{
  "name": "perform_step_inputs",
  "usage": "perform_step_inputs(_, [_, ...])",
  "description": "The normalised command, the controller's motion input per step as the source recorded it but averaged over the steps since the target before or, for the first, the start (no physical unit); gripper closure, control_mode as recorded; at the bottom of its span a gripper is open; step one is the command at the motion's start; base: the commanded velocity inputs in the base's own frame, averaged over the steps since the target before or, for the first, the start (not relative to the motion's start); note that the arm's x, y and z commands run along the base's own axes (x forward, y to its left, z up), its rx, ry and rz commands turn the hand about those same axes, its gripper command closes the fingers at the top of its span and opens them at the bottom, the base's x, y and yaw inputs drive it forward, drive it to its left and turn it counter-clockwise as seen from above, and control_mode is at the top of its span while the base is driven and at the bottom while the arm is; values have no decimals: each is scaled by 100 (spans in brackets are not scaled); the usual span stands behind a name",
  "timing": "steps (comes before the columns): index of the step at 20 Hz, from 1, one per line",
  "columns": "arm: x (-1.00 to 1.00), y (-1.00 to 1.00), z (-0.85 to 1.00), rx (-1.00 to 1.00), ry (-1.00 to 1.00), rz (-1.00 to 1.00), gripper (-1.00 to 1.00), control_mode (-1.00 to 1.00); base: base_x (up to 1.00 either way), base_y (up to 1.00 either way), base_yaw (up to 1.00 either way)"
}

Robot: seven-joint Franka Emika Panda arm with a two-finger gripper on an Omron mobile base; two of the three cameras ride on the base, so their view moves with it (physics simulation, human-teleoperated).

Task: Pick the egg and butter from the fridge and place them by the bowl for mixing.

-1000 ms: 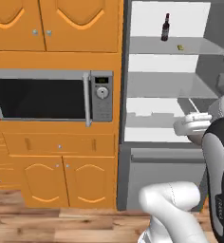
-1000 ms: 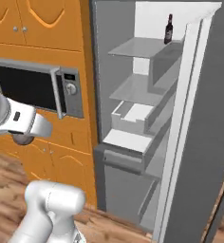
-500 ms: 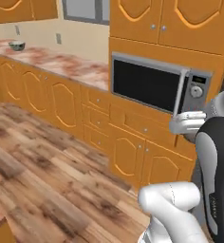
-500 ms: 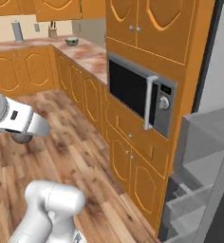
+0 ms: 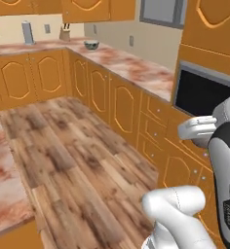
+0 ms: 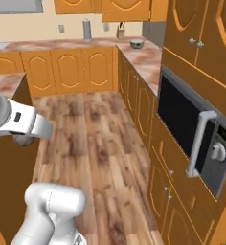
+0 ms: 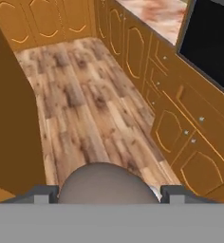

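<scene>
egg (image 7: 108, 182) between the two finger tips, touching both | gripper (image 7: 108, 192) jaws wide, clamped on egg | bowl (image 6: 137, 44) far off on counter (image 6: 143, 57)

You are looking at an evenly lit rendered kitchen, bright and warm, with no single light source to pick out. The wood floor (image 5: 73, 146) shows soft mottling and almost no cast shadow. Ahead of the claw (image 7: 109, 194), cabinet doors (image 7: 171, 128) stay fairly sharp, while the rounded grey shape between its tips is blurred. The microwave (image 6: 189, 129) window reads flat black, without glare. Far along the counter (image 6: 143, 52), the bowl (image 6: 136, 44) is small and soft-edged.
</scene>
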Motion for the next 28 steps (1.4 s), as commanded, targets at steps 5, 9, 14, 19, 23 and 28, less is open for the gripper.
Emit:
perform_step_inputs(5, [0,0,0,0,0,0,100,100,100,-27,39])
perform_step_inputs(9, [0,0,0,0,0,0,100,100,100,6,44])
perform_step_inputs(14, [0,0,0,0,0,0,100,100,100,8,14])
perform_step_inputs(19, [0,0,0,0,0,0,100,100,100,11,5])
perform_step_inputs(23, [0,0,0,0,0,0,100,100,100,0,7])
perform_step_inputs(28, [0,0,0,0,0,0,100,100,100,0,1])
